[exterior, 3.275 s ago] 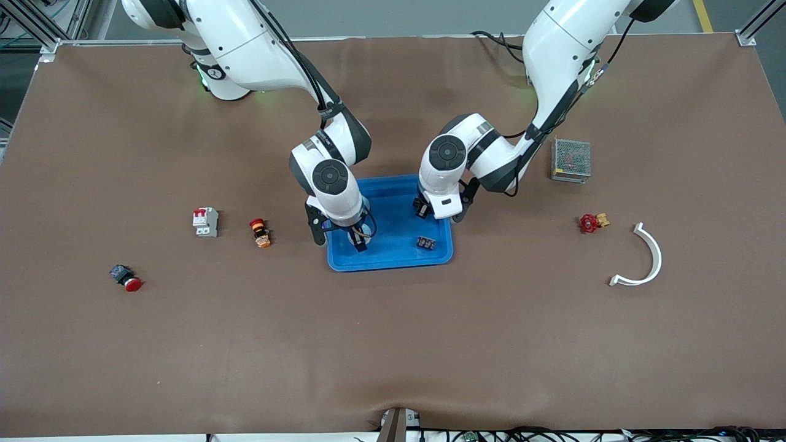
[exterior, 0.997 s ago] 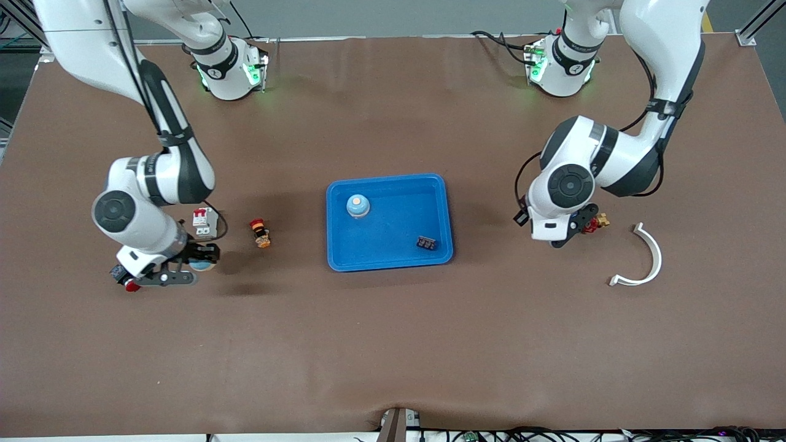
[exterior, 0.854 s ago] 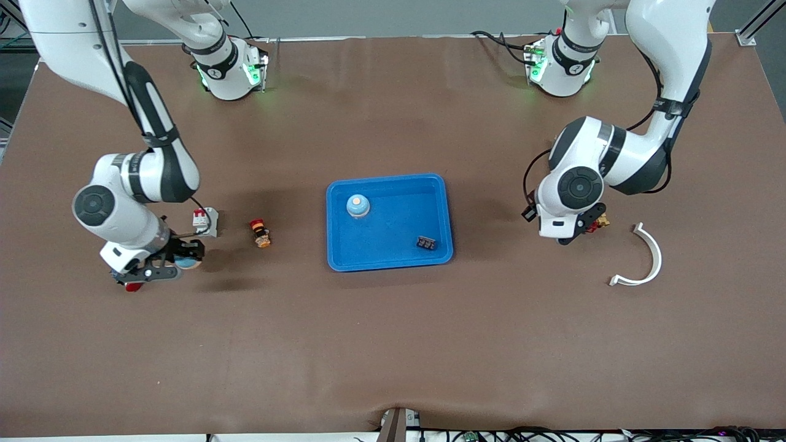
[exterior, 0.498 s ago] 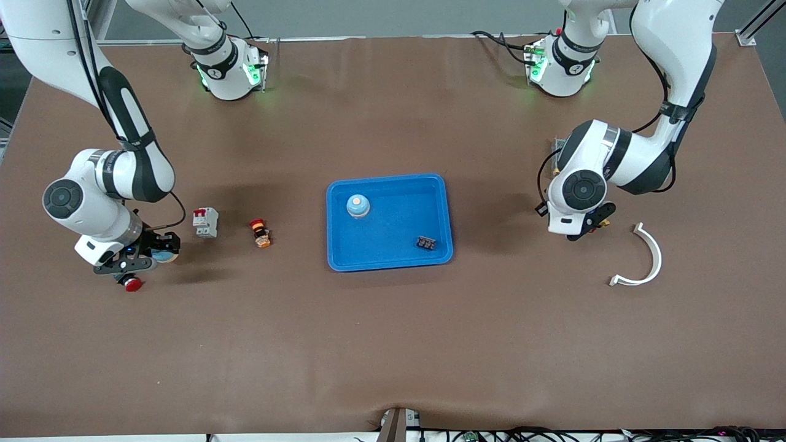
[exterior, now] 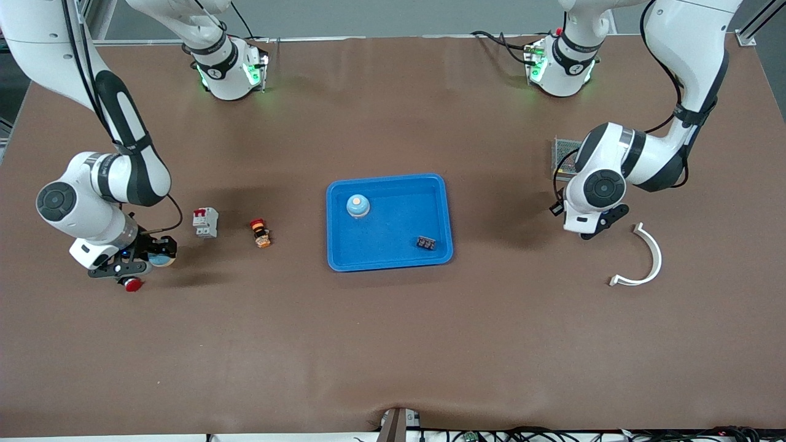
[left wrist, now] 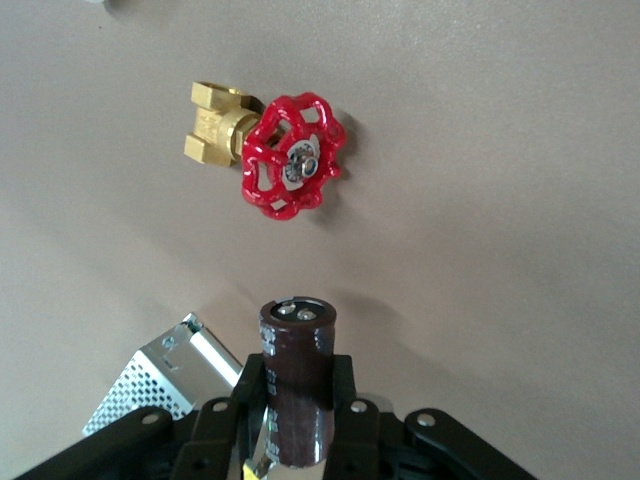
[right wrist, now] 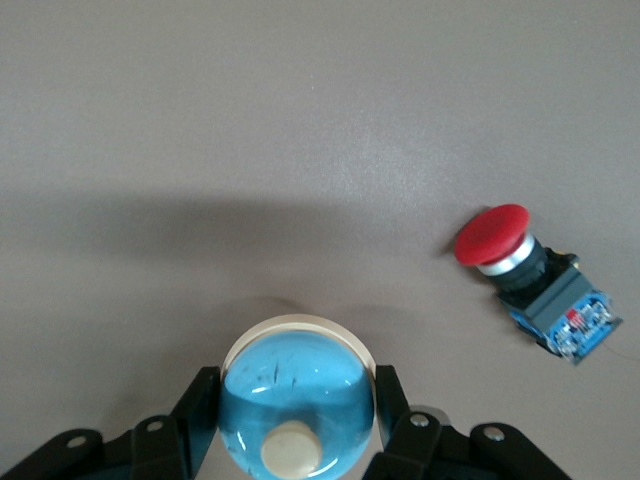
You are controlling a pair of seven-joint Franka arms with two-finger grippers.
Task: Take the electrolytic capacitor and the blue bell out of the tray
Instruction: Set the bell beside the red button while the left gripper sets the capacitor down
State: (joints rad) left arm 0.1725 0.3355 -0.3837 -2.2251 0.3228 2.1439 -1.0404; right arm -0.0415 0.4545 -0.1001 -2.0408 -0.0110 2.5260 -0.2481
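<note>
You are looking at the left tool (left wrist: 290, 440) gripping a capacitor (left wrist: 297, 380) — a dark brown cylinder with a flat black top carrying two small silver terminals. Its fingers are pressing on the cylinder's sides, and it is hanging over the counter (exterior: 393, 344) toward the left arm's end, above a red-handled brass valve (left wrist: 275, 150). In the left wrist view the valve is sitting at about twelve o'clock from the capacitor, and a perforated metal box (left wrist: 165, 385) is showing at about nine o'clock.

The right tool (right wrist: 295, 440) is closing on a bell (right wrist: 297, 405) — a translucent blue dome with a cream rim and a cream button on top. It is hovering over the counter toward the right arm's end, just beside a red push button (right wrist: 530, 280) with a black and blue body; in the right wrist view that button is lying at about two o'clock from the bell.

In the front view a blue tray (exterior: 442, 242) is sitting mid-counter, holding a second blue dome (exterior: 358, 205) and a small black part (exterior: 426, 243). A white breaker (exterior: 206, 222) and an orange button (exterior: 260, 233) are lying between the tray and the right tool (exterior: 144, 261); a white curved piece (exterior: 651, 258) is lying near the left tool (exterior: 589, 230).
</note>
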